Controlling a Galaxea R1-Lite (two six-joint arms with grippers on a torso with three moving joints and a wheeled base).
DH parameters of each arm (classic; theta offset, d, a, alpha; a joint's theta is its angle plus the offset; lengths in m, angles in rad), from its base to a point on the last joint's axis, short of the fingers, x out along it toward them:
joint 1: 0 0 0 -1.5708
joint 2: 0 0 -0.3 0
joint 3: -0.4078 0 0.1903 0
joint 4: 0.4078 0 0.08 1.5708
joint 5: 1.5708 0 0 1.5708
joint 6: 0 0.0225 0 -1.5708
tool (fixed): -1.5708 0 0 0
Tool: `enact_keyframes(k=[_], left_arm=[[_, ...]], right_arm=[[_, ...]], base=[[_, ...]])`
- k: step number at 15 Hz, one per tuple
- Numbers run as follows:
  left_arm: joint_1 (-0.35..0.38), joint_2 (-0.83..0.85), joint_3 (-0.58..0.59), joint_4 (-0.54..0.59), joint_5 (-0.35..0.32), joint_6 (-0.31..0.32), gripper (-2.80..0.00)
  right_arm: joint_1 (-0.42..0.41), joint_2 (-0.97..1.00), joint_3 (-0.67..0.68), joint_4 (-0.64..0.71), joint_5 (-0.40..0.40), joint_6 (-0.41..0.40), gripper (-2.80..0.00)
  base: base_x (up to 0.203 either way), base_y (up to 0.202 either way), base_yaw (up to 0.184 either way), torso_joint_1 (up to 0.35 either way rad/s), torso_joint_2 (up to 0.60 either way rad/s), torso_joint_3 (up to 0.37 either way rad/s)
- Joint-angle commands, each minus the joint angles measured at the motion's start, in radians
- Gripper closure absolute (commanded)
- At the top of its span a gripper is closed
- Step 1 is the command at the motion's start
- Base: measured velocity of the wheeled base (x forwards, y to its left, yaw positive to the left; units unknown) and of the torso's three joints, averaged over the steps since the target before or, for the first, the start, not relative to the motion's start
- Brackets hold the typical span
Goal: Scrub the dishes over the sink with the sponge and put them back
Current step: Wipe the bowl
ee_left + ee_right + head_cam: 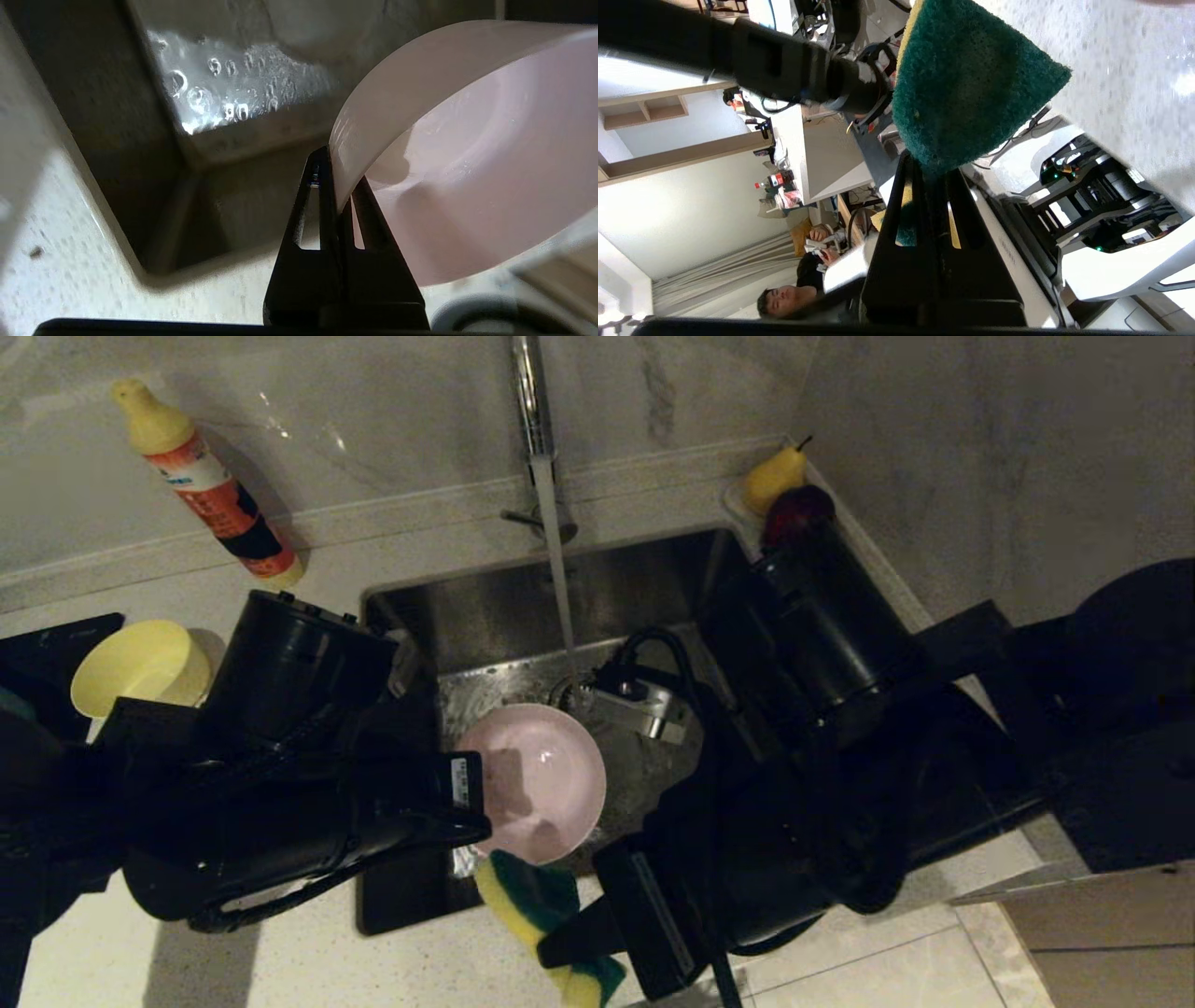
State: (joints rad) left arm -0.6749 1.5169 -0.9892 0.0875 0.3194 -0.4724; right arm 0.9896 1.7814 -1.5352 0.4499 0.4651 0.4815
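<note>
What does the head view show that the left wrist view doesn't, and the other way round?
Only the head view shows the right gripper shut on the sponge, the running tap, the yellow bowl and the detergent bottle. Only the left wrist view shows the left gripper pinching the rim. Both show the pink bowl held over the wet sink.

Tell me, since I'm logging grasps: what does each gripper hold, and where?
Left gripper: pink bowl, by its rim. Right gripper: sponge, by its middle.
</note>
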Motion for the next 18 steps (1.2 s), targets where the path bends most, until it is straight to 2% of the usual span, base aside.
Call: enact_keyframes(k=[1, 5, 9, 13, 15, 18], left_arm=[[0.000, 0.018, 0.006, -0.071, 0.035, -0.005, 0.00], [0.000, -0.004, 0.082, -0.160, 0.043, 0.000, 0.00], [-0.007, -0.020, 0.150, -0.312, 0.046, 0.019, 0.00], [-0.042, -0.047, 0.219, -0.394, 0.050, 0.134, 0.00], [-0.044, -0.039, 0.260, -0.468, 0.096, 0.205, 0.00], [-0.047, -0.034, 0.300, -0.563, 0.116, 0.235, 0.00]], right_arm=[[-0.007, 0.064, -0.028, 0.003, 0.003, 0.006, 0.00], [-0.084, 0.102, -0.035, -0.002, 0.004, 0.007, 0.00], [-0.137, 0.110, -0.090, -0.001, 0.006, 0.010, 0.00], [-0.155, 0.120, -0.197, 0.003, 0.005, 0.087, 0.00], [-0.154, 0.124, -0.226, 0.004, 0.007, 0.097, 0.00], [-0.154, 0.142, -0.236, 0.004, 0.006, 0.104, 0.00]], base=[[0.000, 0.000, 0.000, 0.000, 0.00, 0.000], [0.000, 0.000, 0.000, 0.000, 0.00, 0.000], [0.000, 0.000, 0.000, 0.000, 0.00, 0.000], [0.000, 0.000, 0.000, 0.000, 0.00, 0.000], [0.000, 0.000, 0.000, 0.000, 0.00, 0.000], [0.000, 0.000, 0.000, 0.000, 0.00, 0.000]])
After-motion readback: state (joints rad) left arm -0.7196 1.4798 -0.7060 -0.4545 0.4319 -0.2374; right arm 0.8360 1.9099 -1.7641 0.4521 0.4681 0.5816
